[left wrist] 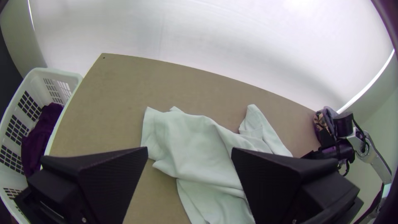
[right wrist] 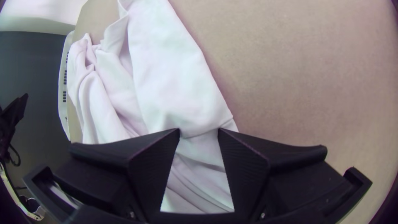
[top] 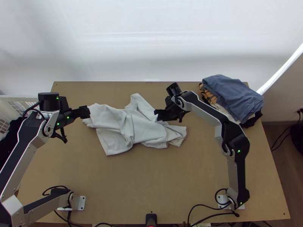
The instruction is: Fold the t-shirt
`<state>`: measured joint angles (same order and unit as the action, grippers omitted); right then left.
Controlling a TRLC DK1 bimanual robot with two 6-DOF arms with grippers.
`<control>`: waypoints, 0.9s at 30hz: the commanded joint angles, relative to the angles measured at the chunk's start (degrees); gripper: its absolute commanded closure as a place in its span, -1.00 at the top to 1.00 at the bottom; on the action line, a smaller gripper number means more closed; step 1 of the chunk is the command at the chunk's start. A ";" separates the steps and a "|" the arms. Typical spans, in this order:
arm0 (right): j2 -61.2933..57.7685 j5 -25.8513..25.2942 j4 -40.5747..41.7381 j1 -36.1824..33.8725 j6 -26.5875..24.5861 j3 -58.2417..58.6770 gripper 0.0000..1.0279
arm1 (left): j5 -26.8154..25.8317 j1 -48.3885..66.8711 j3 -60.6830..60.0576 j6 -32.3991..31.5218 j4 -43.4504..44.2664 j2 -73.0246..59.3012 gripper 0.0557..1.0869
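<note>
Lying bunched, the white t-shirt (top: pixel 146 128) is extending from near the left gripper (top: pixel 86 112), whose fingers are standing widely spread, to below the right gripper (top: pixel 158 114), whose fingers are standing apart, partly concealing fabric. Beyond the left fingers, a white basket (left wrist: pixel 58 73) is holding dark cloth (left wrist: pixel 37 139), its edge running out of frame.

Matt, softly creased white cloth (top: pixel 144 128) lies on a smooth, dull table (top: pixel 151 181) that looks like wood, and beside that table stands a basket (left wrist: pixel 58 74) of smooth white plastic, probably.
</note>
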<state>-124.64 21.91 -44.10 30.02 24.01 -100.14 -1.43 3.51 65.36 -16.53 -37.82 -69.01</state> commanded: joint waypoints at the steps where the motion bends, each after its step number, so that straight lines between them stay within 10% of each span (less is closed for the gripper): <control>1: -2.36 0.32 -0.20 0.48 1.04 -1.99 -0.15 | -0.24 -0.26 1.52 -0.08 -0.32 -0.77 0.90; 5: -2.54 0.24 1.12 0.30 0.42 -2.61 -0.93 | -0.33 -0.17 1.96 0.36 -1.02 -1.21 0.90; 27: 14.34 -2.49 1.21 -1.10 0.16 3.63 -0.94 | -4.72 5.54 14.88 -1.04 0.03 -32.59 0.90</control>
<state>-112.03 19.97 -42.76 29.19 23.97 -98.19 -6.66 8.75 78.70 -16.99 -39.59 -98.67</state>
